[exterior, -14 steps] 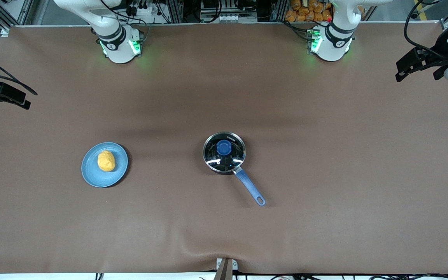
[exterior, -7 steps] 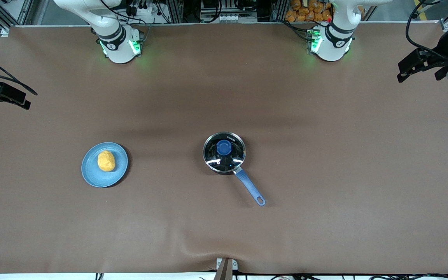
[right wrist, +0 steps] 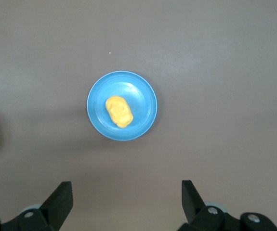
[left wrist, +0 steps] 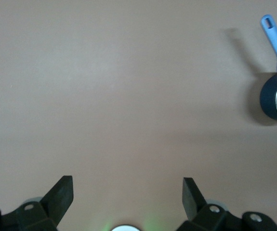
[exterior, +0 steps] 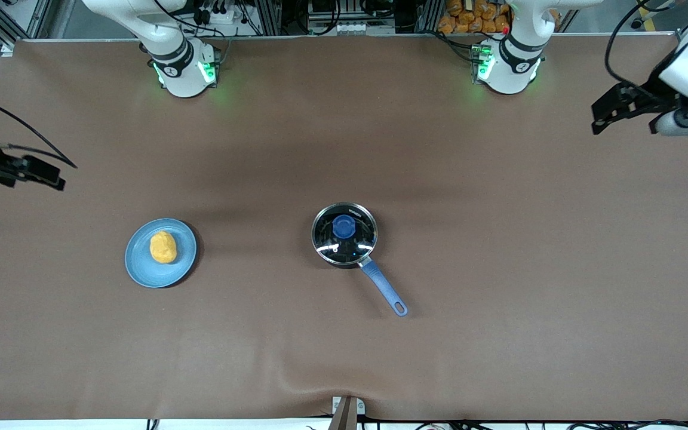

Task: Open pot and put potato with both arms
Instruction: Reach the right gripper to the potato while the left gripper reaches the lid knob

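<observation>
The pot (exterior: 344,234) stands mid-table, its glass lid with the blue knob (exterior: 344,226) on it and its blue handle (exterior: 383,288) pointing toward the front camera. The potato (exterior: 163,247) lies on a blue plate (exterior: 141,263) toward the right arm's end. My left gripper (exterior: 604,116) hangs open and empty over the left arm's end of the table. Its wrist view shows the open gripper (left wrist: 127,190) and part of the pot (left wrist: 273,96). My right gripper (exterior: 51,176) hangs open and empty over the right arm's end. Its wrist view shows the open gripper (right wrist: 126,192), the potato (right wrist: 118,111) and the plate (right wrist: 140,103).
The brown table cover (exterior: 499,251) has a raised wrinkle at the front edge (exterior: 344,388). Both my arm bases are out of the front view.
Both grippers have moved inward over the table ends. The right gripper has come lower in the front view. The pot, the plate and the potato have not moved.
</observation>
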Available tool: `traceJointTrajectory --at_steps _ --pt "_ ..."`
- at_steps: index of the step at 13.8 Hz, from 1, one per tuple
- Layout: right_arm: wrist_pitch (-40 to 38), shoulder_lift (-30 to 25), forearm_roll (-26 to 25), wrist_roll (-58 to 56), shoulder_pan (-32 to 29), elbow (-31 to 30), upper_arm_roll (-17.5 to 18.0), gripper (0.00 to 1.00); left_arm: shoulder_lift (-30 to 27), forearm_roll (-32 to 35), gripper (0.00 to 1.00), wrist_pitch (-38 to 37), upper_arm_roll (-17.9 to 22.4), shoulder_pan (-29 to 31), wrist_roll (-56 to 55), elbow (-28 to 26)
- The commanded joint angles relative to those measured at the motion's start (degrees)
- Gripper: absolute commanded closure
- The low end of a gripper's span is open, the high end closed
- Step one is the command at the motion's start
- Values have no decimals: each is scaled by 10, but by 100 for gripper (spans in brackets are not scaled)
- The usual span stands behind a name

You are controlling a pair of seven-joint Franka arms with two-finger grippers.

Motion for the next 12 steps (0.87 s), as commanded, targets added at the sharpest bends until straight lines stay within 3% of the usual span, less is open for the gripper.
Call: traceJointTrajectory --at_steps 1,5,7,9,12 --pt "36 12 -5 -17 -3 -31 0 0 31 -9 0 42 -56 -2 -9 16" --pt "91 70 -5 -82 -13 -41 0 0 109 -4 0 97 -156 -2 -122 16" --pt "156 80 -2 -124 -24 -85 0 0 152 -2 0 118 -190 -29 -193 17" --pt "224 97 4 -130 -21 -134 1 0 189 3 0 165 -189 -90 -257 21" --pt "277 131 29 -131 -3 -164 2 0 277 99 0 199 -186 -181 -370 71"
